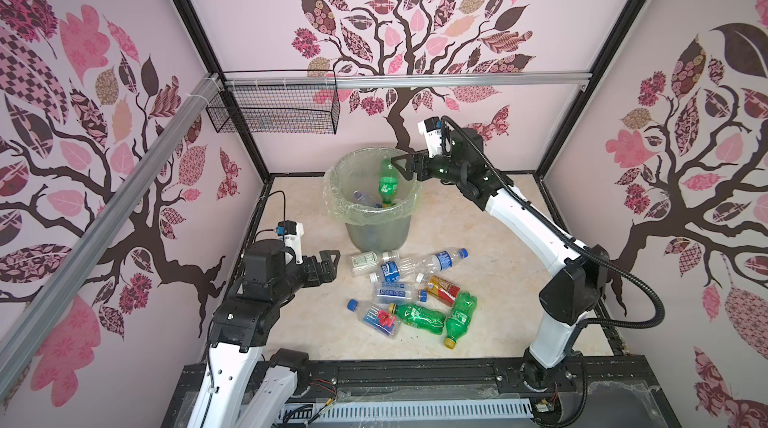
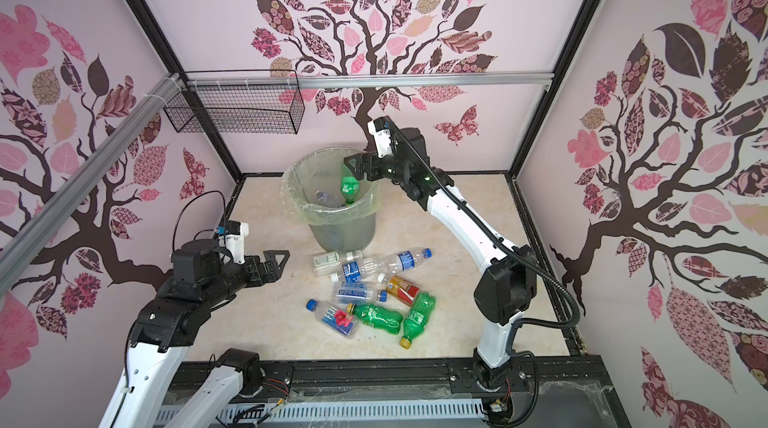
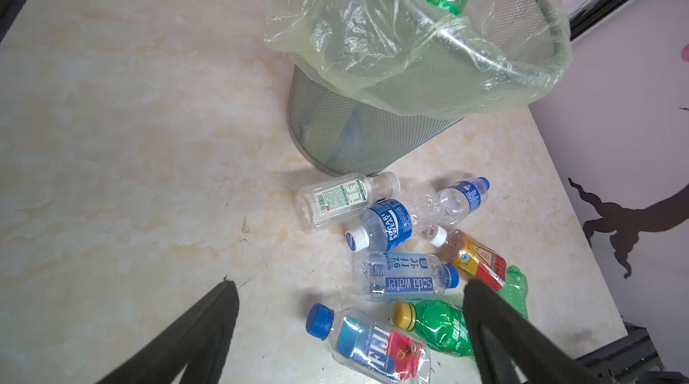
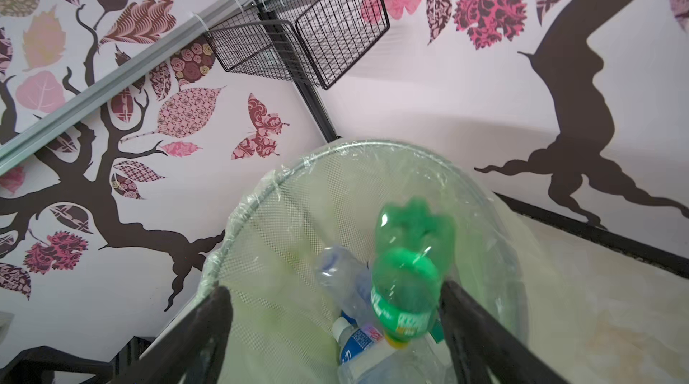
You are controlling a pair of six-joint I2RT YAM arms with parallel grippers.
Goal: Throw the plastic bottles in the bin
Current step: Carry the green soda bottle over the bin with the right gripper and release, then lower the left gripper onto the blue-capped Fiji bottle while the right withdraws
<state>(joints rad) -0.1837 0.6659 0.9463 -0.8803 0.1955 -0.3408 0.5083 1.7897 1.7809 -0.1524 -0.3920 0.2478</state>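
Left fingers (image 3: pixel 201 333) spread empty, crinkled clear bottles (image 3: pixel 399 277), right fingers (image 4: pixel 477 326) released, green bottle (image 4: pixel 406 281) cap-down in mesh bin (image 4: pixel 283 221)

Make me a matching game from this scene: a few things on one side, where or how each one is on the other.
1. rearmost green bottle
2. Fiji bottle
3. black wire basket
4. left claw

A. open, holding nothing
B. hanging from the rail
C. cap down in the bin
D. lying on the table

Pairs: 1-C, 2-D, 3-B, 4-A
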